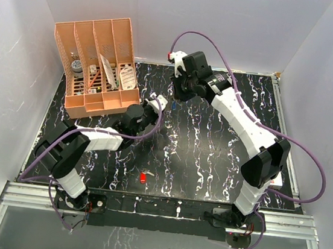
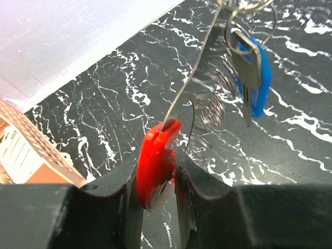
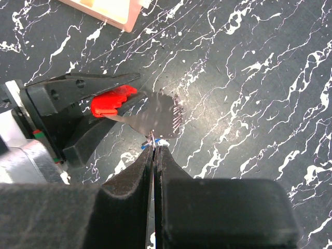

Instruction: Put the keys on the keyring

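Observation:
My left gripper (image 2: 158, 155) is opening around the red strip of the keyring (image 2: 155, 163), held above the table. A thin whitish-grey band runs up from it to my right gripper (image 3: 154, 148), which is shut on the far end of the loop (image 3: 155, 118). The blue-headed key (image 2: 253, 72) hangs on a small wire ring at that end. The red-headed key (image 1: 142, 177) lies alone on the table near the front edge. In the top view the left gripper (image 1: 158, 104) and right gripper (image 1: 176, 84) meet at the table's back middle.
An orange slotted organizer (image 1: 100, 68) with small items stands at the back left, close to the left gripper; its corner shows in the left wrist view (image 2: 31, 161). White walls enclose the black marbled table (image 1: 211, 154).

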`<action>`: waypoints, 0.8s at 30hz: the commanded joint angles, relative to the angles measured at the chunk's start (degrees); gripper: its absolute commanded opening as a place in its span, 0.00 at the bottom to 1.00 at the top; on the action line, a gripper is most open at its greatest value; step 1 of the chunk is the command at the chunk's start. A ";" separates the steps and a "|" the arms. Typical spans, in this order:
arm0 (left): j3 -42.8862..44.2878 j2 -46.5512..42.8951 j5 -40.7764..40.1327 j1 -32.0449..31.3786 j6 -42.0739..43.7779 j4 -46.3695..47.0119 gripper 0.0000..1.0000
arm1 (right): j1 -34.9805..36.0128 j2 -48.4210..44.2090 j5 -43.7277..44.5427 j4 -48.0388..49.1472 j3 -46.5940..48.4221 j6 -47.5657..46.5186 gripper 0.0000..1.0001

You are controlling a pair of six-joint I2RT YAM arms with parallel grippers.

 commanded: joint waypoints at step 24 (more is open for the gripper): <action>-2.65 -5.93 16.93 0.27 -18.02 11.61 0.43 | -0.67 3.12 -3.93 -1.29 7.98 1.79 0.00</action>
